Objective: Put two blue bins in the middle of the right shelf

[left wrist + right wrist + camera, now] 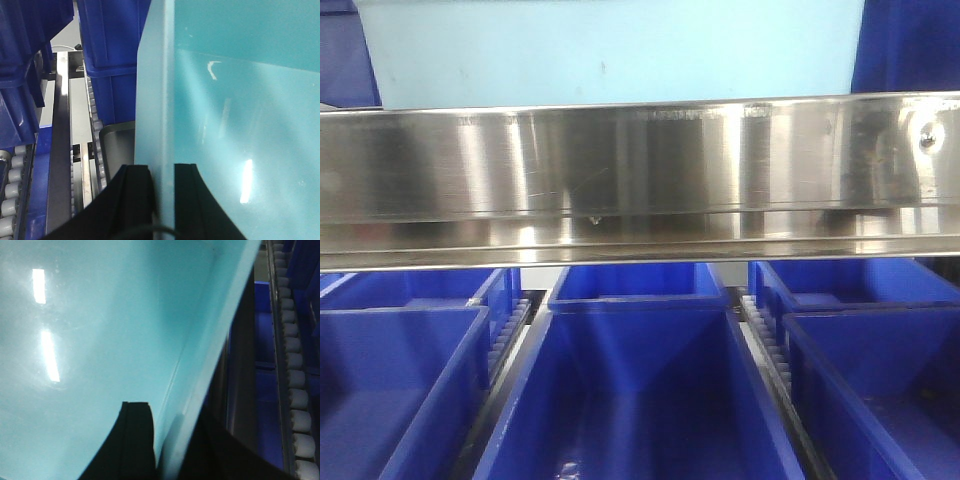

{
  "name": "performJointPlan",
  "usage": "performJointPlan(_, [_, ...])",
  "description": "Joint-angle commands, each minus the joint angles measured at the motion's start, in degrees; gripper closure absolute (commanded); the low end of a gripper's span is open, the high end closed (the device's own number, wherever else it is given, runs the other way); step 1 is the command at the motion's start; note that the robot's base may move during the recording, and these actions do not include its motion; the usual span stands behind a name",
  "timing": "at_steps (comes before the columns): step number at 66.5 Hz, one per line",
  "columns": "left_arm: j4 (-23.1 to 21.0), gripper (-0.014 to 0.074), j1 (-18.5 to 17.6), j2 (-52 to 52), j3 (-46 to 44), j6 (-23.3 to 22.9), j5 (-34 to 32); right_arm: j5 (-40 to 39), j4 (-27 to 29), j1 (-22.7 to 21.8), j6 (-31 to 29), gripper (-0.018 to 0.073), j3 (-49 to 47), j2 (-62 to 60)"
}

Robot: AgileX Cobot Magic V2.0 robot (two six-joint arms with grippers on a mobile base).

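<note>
Spanning the front view from edge to edge, a steel rail [640, 170] cuts the scene in two. Above it is the pale bin [610, 50], a light blue-green tub whose front wall fills the upper middle of that view. Its base is hidden behind the rail, so I cannot tell whether it rests on anything.

Below the rail lie the dark bins [630, 390], deep blue and open-topped, in three lanes. One large bin sits in the middle with others at each side, and a further row stands behind them. Grey rollers [765, 345] run in strips between the lanes.

In the left wrist view the pale bin's side wall stands edge-on up the middle, and its glossy inner face fills the right half. The left gripper [160, 170] straddles that wall. One black finger [132, 200] is outside and the other inside, both pressed against the plastic, so it is clamped on the bin. Dark bins and roller tracks lie to the left, near the pale bin but apart from it.

In the right wrist view the bin's inner face takes up most of the frame. The right gripper [172, 412] grasps the wall in the same way, with one finger flat on the inner face and the other, in shadow, behind the rim outside. A strip of rollers runs down the right edge.
</note>
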Motion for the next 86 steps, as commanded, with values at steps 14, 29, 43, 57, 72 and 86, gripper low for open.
performJointPlan(14, [-1.56,0.0707,-0.03,-1.07,-0.7,-0.44,-4.97,-1.15,-1.11,-0.26,-2.01,0.0711,-0.38,-0.28])
performJointPlan(29, [-3.52,0.0707,-0.03,-1.07,-0.7,-0.44,2.88,-1.41,-2.13,-0.26,-2.01,0.0711,-0.38,-0.28])
performJointPlan(43, [-3.95,0.0707,-0.03,-0.27,-0.7,-0.44,10.22,-3.71,-3.51,-1.78,-2.01,0.0711,-0.38,0.08])
performJointPlan(57, [-5.44,0.0707,-0.03,2.2,-0.7,-0.44,14.35,-4.02,-3.51,-3.98,-2.01,0.0711,-0.38,2.09])
performJointPlan(72, [-4.82,0.0707,-0.03,4.03,-0.7,-0.44,17.06,-4.02,-2.8,-4.11,-2.01,0.0711,-0.38,4.86])
performJointPlan(86, [-2.79,0.0707,-0.03,5.6,-0.7,-0.44,18.45,-3.88,-2.8,-4.11,-2.01,0.0711,-0.38,5.92])
